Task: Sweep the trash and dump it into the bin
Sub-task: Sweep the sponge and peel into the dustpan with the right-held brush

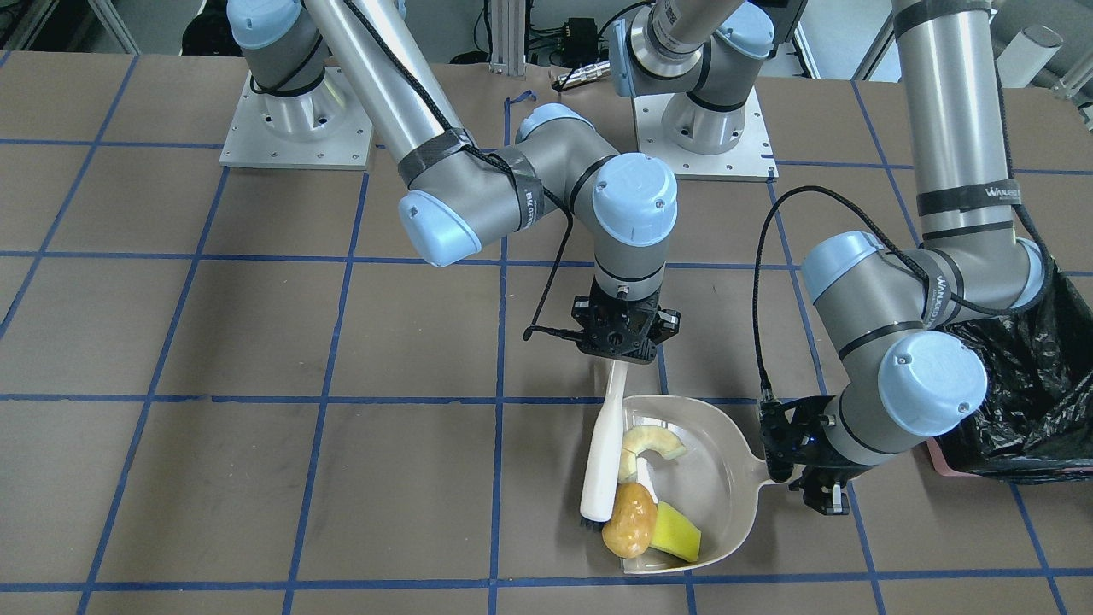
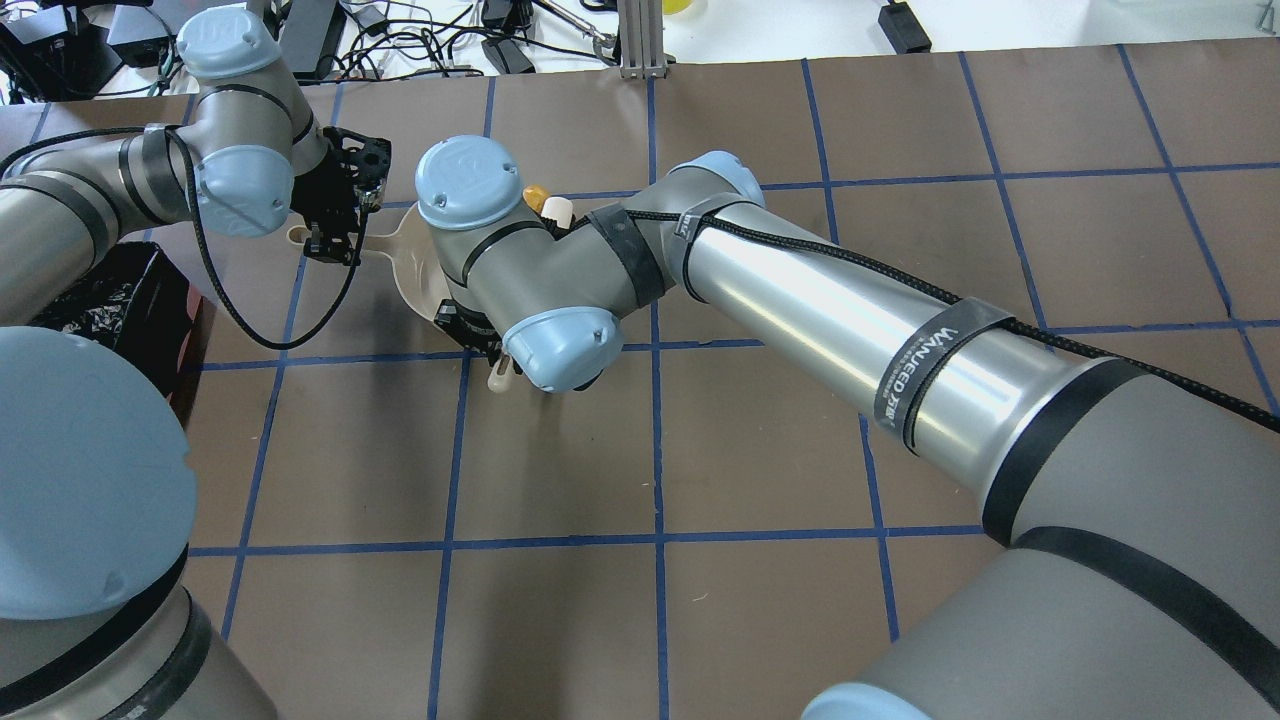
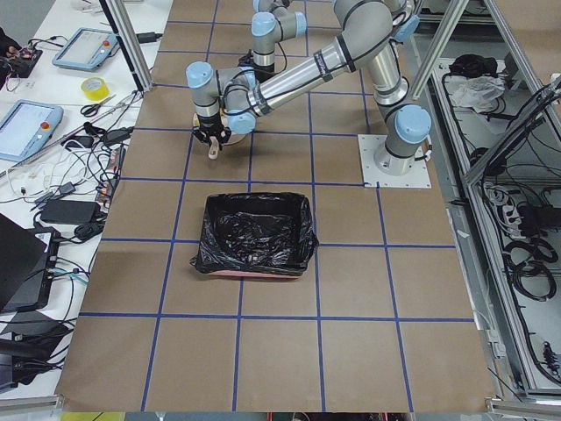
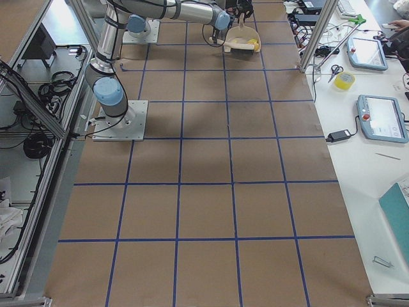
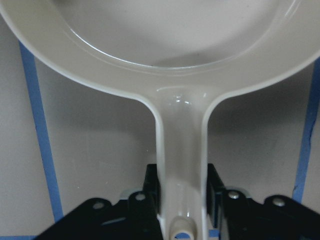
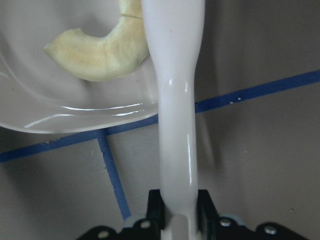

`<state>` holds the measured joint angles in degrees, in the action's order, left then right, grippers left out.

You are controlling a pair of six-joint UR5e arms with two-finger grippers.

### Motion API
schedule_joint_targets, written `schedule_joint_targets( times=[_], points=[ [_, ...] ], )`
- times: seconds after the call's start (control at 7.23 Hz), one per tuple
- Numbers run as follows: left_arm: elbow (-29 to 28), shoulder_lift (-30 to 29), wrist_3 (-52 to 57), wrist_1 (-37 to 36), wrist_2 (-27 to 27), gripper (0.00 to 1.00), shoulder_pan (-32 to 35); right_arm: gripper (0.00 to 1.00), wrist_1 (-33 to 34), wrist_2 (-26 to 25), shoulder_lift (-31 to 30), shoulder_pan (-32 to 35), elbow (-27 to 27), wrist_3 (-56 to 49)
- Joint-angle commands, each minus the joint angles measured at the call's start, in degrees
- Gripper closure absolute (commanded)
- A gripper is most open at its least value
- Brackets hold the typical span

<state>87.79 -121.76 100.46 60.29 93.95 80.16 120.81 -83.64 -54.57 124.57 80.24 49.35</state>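
The black-bagged pink-based bin point(image 1: 1042, 384) is parked hard by the left arm point(image 1: 905, 290), so the bag could get snagged when the beige plastic dustpan point(image 1: 726, 461), clamped by its handle in the left gripper point(image 5: 182, 195), is swung over. With the white brush point(image 1: 600, 453) pinched in the right gripper point(image 6: 179, 205), the glossy golden-brown lump point(image 1: 629, 531) and yellow spongy wedge point(image 1: 676, 534) are perched at the pan's lip (pale cream half-ring point(image 1: 653, 442) near it too) and could be spilled by any tilt.

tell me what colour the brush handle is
Glossy white. The brush handle shows best in the right wrist view.
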Motion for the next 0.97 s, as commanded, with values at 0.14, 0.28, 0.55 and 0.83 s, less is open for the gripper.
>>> schedule_joint_targets(
  times=[0.14,0.28,0.55,0.83],
  points=[
    [-0.1,0.0,0.0,0.0,0.0,1.0,0.0,1.0,1.2,2.0,1.3,1.7,-2.5,1.5],
    [-0.1,0.0,0.0,0.0,0.0,1.0,0.0,1.0,2.1,2.0,1.2,2.6,-2.5,1.8],
    [-0.1,0.1,0.1,0.0,-0.1,1.0,0.0,1.0,2.3,3.1,1.0,4.6,-4.0,4.5],
    [0.0,0.2,0.1,0.0,-0.1,1.0,0.0,1.0,2.3,3.2,0.9,5.7,-4.6,5.3]
  ],
)
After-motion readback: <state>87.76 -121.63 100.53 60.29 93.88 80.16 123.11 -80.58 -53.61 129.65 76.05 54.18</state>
